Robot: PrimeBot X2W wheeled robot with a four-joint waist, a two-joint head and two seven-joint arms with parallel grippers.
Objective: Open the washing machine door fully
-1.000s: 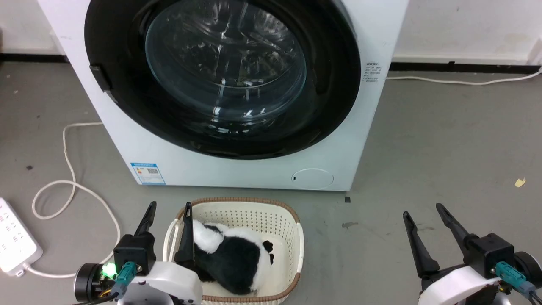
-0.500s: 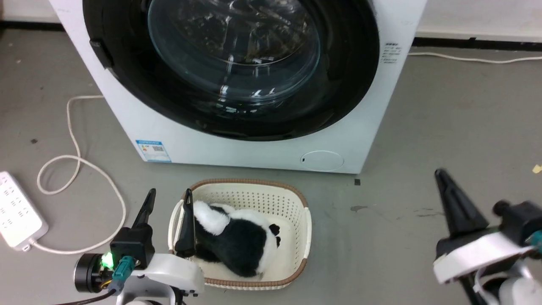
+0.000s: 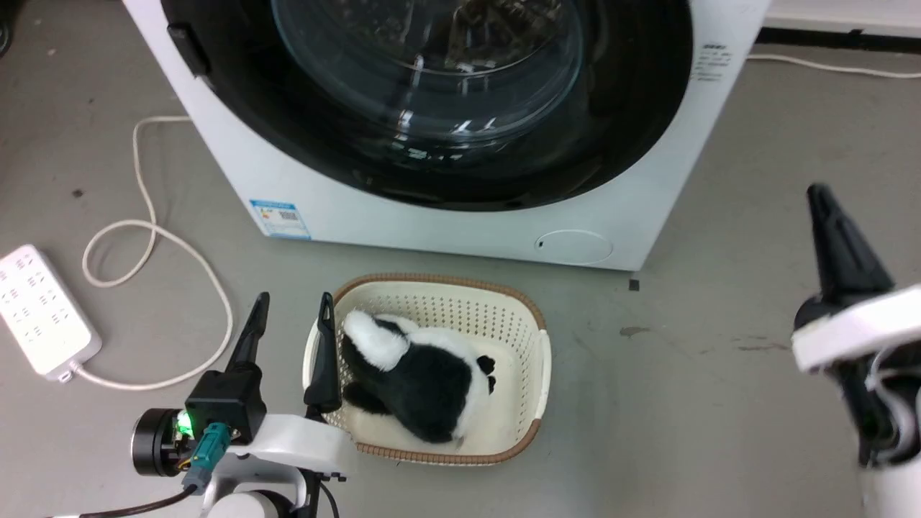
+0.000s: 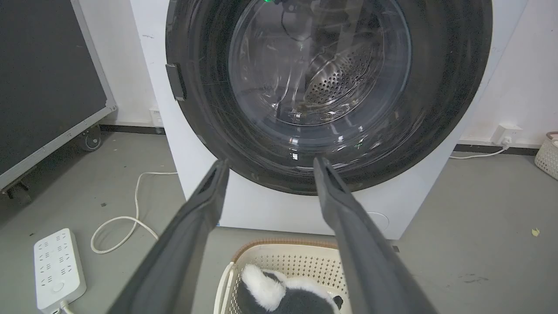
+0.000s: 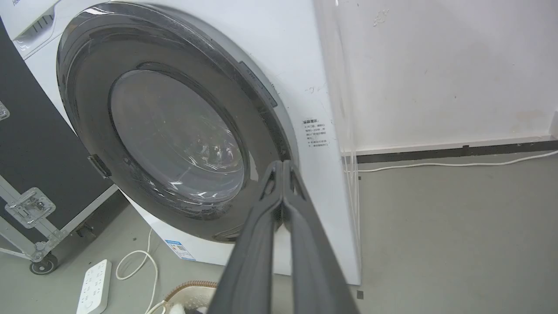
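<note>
- Sitting shut, washing machine door lies flush in the washer front.
- Left gripper: fingers apart, one finger above the laundry basket rim.
- Right gripper: fingers pressed together, right of the washer, clear of it.

The grey concrete floor bears a white front-loading washing machine, a cream perforated plastic basket with a brown rim just before it, a white power strip with its looping white cord to the left, and a black wheeled case.
</note>
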